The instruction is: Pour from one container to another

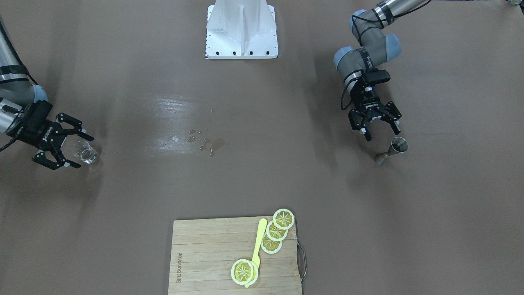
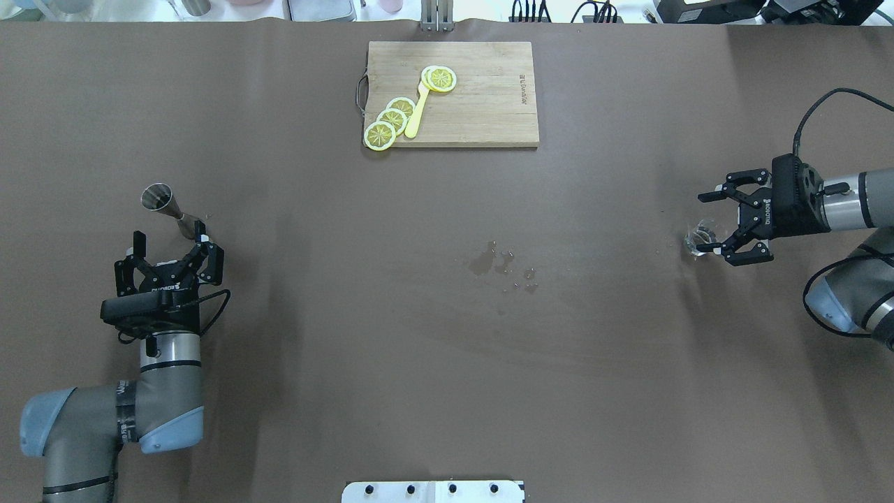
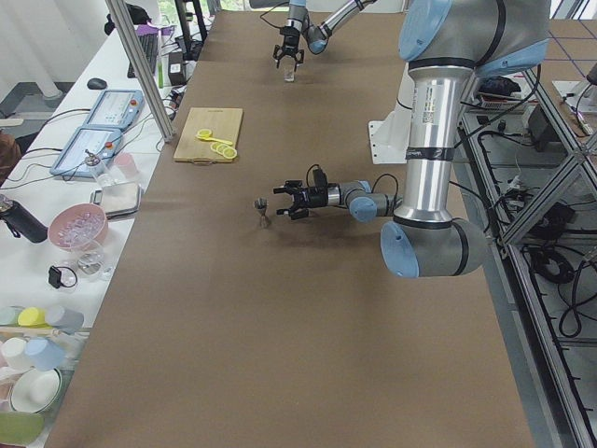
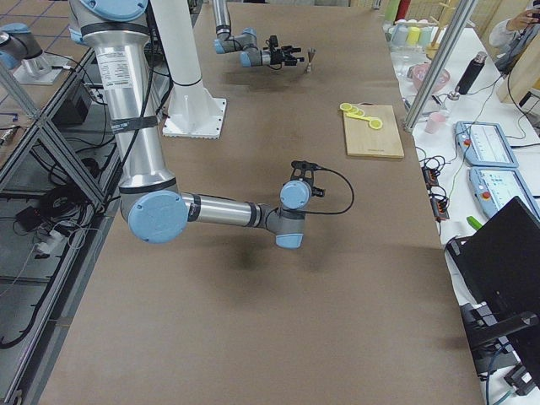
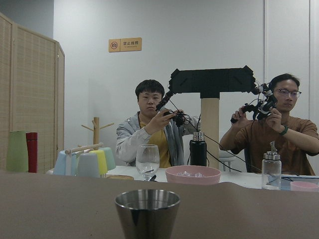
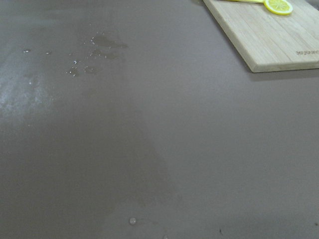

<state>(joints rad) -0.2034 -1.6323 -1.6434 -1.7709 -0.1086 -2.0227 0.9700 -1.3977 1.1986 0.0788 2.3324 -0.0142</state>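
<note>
Evidently the pour is already over. The steel jigger stands upright at the robot's left end of the counter, free of any grip. The left hand is drawing back from it with its fingers spread. At the far right end sits a small clear glass, between the parted fingers of the right hand, which has released it. Whether the glass holds liquid is unclear. Both containers are well apart, and grasping, carrying and tipping all appear done. Droplets mark mid-counter.
</note>
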